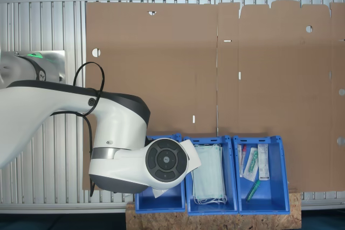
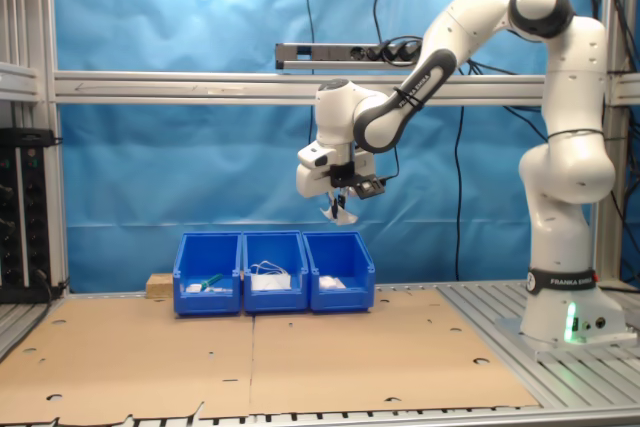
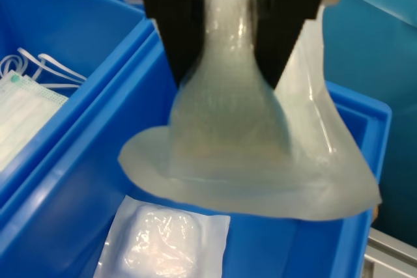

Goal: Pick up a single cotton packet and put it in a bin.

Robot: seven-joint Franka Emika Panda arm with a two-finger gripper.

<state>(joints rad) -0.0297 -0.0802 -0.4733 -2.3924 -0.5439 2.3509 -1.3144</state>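
My gripper (image 3: 225, 76) is shut on a cotton packet (image 3: 241, 161), a limp white pad in a clear wrapper that hangs crumpled between the two black fingers (image 3: 169, 24). In the second exterior view the gripper (image 2: 340, 209) holds the packet (image 2: 343, 215) in the air, well above the blue bin (image 2: 343, 299) at the row's end nearest the robot base. The wrist view looks down into this bin (image 3: 85, 180), where another flat cotton packet (image 3: 163, 242) lies on the floor. In the first exterior view my wrist covers most of that bin (image 1: 161, 207).
The middle bin (image 1: 186, 187) holds pale green face masks (image 1: 209, 173). The far bin (image 1: 283, 187) holds long narrow packets (image 1: 262, 162). All three stand against a wooden block (image 1: 215, 220) at the edge of a cardboard-covered table (image 1: 161, 68).
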